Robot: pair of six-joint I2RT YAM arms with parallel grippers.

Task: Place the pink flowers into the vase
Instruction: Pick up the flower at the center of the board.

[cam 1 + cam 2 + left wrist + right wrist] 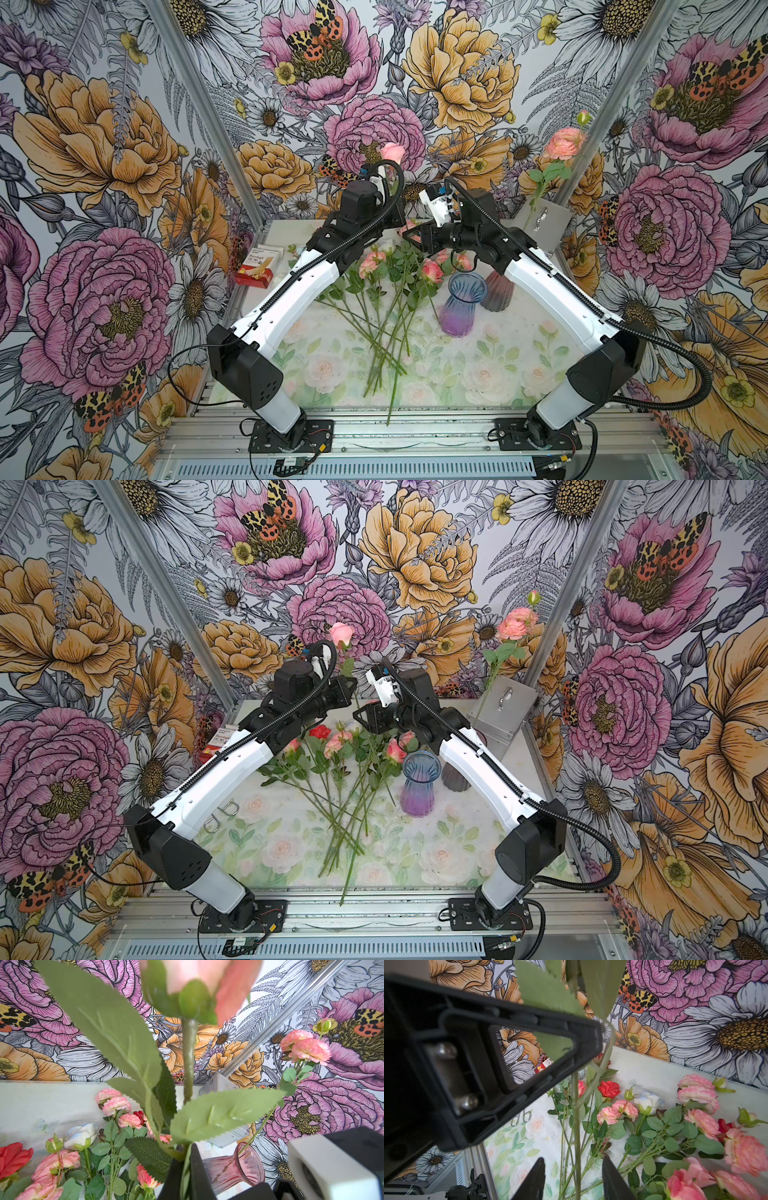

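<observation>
A pink rose [341, 634] stands upright over the back of the table, and my left gripper [352, 684] is shut on its green stem [188, 1059]. In the left wrist view the stem is pinched between the black jaws of that left gripper [185, 1167]. Lower down the same stem, my right gripper [574, 1167] is open, one finger on each side and neither touching. More pink flowers [374, 262] lie in a heap on the table. A blue-purple vase [463, 305] stands empty at the right. Behind it, a pink vase [232, 1167] holds a pink carnation spray [563, 143].
A red flower [320, 731] and a white rose [648, 1100] lie among the heap. A metal box with a handle [540, 224] stands at the back right, a red carton [257, 266] at the back left. Metal clips [220, 816] lie near the left arm.
</observation>
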